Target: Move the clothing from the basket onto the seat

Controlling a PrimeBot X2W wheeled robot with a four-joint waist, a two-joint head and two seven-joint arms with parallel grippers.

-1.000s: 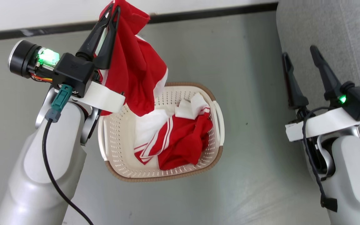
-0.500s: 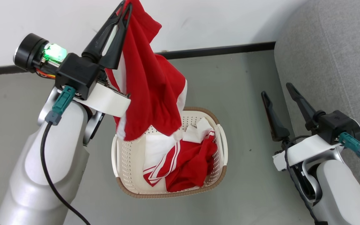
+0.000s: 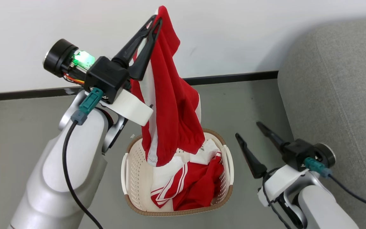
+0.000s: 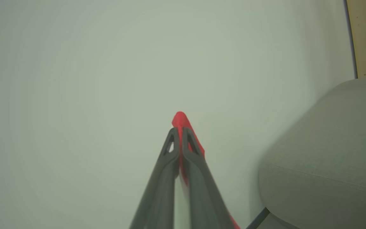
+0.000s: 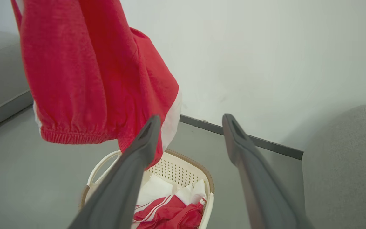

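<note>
Head view: left gripper (image 3: 155,21) pinched tight on top fold of red garment (image 3: 173,111), cloth hanging below it, hem just above basket (image 3: 131,171). More clothing (image 3: 199,187) heaped inside basket, left of right gripper (image 3: 248,129) (spread wide, holding nothing); grey seat (image 3: 338,95) just to its right.

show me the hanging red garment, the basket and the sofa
hanging red garment (image 3: 170,111), head view, middle of the draped red fabric
basket (image 3: 134,173), head view, its perforated left wall
sofa (image 3: 338,95), head view, bare grey upholstery
</note>
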